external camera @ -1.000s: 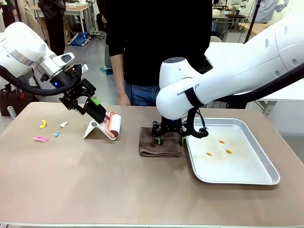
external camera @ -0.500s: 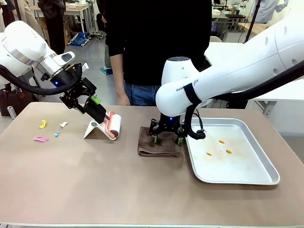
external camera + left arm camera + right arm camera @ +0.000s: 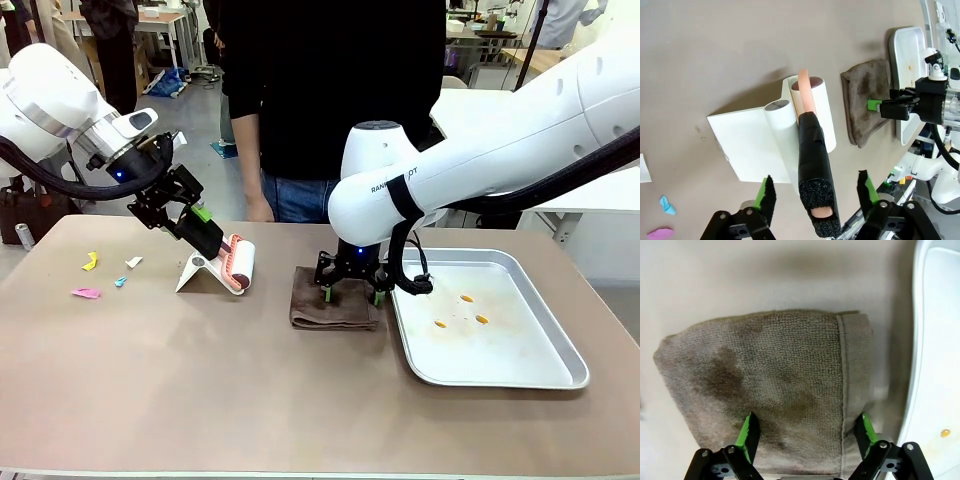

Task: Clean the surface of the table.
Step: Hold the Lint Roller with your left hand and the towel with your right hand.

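The brown table (image 3: pixel 200 390) carries a lint roller (image 3: pixel 238 263) lying on a white stand (image 3: pixel 197 272), its black foam handle (image 3: pixel 815 165) pointing up-left. My left gripper (image 3: pixel 205 232) straddles that handle, with its green-padded fingers (image 3: pixel 766 192) open and standing apart from the foam on both sides. A stained brown cloth (image 3: pixel 335 308) lies folded at the table's middle. My right gripper (image 3: pixel 353 292) is down over the cloth (image 3: pixel 775 380), open, with one finger (image 3: pixel 749 432) near each side edge.
A silver tray (image 3: pixel 520 372) with a few orange crumbs (image 3: pixel 466 298) lies right of the cloth. Yellow (image 3: pixel 90 261), white (image 3: pixel 133 262), blue (image 3: pixel 120 282) and pink (image 3: pixel 86 293) paper scraps lie at the far left. A person (image 3: pixel 330 90) stands at the far edge.
The right gripper shifted slightly left and lowered a little over the cloth a second ago and has held still since. The left arm has barely moved.
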You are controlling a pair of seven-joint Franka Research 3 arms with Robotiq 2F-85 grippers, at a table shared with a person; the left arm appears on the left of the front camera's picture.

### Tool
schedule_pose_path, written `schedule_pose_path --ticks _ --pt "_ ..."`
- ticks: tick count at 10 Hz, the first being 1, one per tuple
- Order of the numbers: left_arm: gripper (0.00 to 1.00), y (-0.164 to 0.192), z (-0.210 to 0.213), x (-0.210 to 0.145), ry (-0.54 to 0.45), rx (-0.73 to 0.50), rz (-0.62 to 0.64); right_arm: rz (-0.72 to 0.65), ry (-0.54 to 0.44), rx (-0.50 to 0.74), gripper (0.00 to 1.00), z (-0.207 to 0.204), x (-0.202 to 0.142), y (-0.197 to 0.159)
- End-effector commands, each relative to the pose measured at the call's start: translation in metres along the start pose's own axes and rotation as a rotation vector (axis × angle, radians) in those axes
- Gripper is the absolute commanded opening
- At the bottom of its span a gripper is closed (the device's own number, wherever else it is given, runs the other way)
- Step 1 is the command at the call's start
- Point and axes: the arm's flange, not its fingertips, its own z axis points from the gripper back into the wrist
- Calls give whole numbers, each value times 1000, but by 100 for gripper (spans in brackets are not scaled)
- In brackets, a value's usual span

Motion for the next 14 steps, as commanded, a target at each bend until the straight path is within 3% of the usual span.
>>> schedule_pose_path --ticks 1,2,4,5,7,14 --pt "28 -3 -2 -3 -8 4 -12 12 9 1 41 -2 -1 -5" --pt "0 -4 0 -4 -27 1 -19 7 10 2 0 -3 -1 -5" --pt "0 -3 5 -8 -53 -1 -25 8 16 0 0 -3 0 -5" --pt "4 -4 6 -10 -57 1 -28 7 19 1 14 -4 0 -5" --pt "0 -6 8 -13 -62 5 -39 8 26 5 0 -4 0 -5" --pt "0 -15 16 -16 -90 -62 -79 8 36 54 0 -5 1 -9"
